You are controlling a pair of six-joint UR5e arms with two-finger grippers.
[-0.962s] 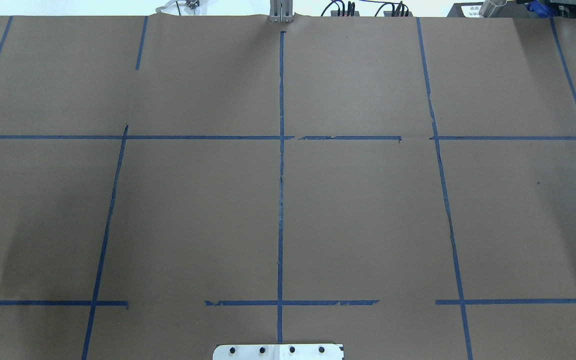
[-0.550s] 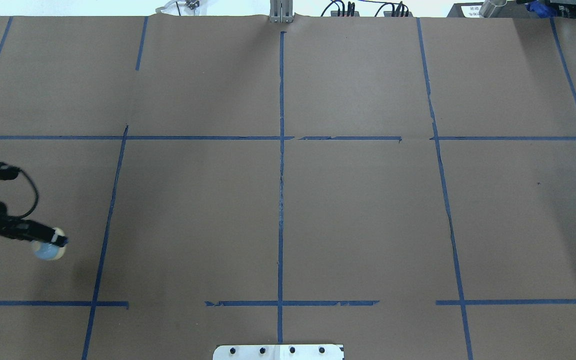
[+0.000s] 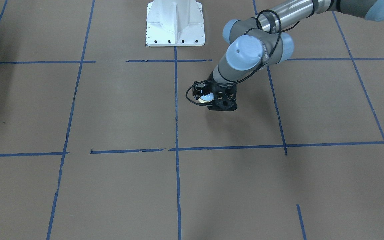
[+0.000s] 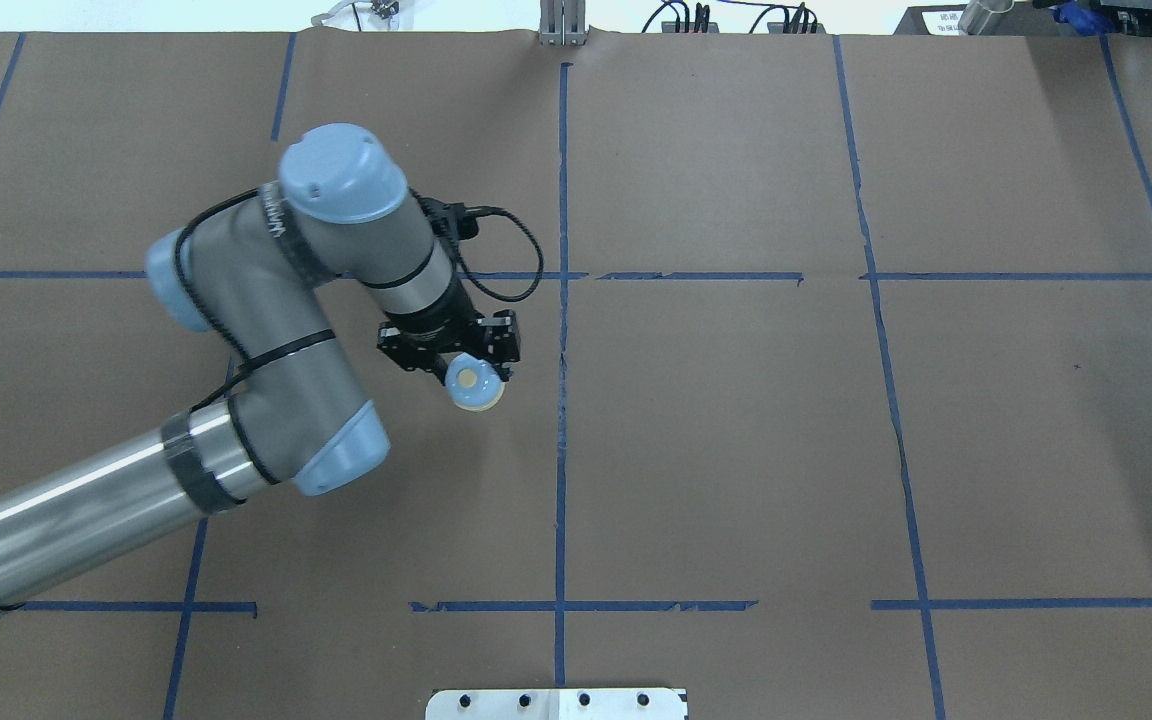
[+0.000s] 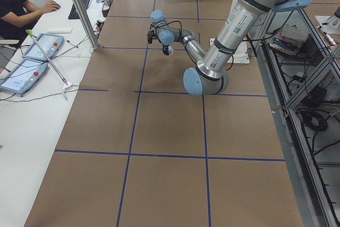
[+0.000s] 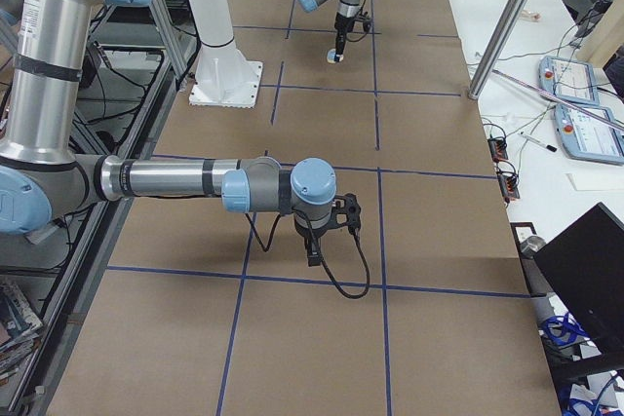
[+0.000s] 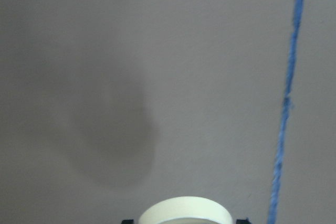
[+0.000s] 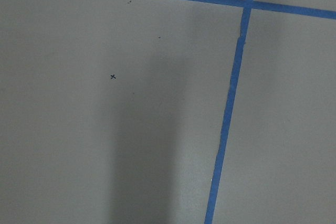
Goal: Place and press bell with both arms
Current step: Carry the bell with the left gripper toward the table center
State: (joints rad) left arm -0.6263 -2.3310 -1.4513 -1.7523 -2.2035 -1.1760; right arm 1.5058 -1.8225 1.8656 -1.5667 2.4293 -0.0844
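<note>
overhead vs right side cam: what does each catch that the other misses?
Overhead only: the bell from straight above, button up, clamped in the left hand. Right side only: the right arm and right hand, pointing down at the table, plus the control tablets. Both: the left arm carrying the bell, and the blue tape grid.

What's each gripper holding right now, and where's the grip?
Left gripper holds the bell, pinched across its sides near the cream base rim, button up. Right gripper: no object shows at it; it is wide open.
</note>
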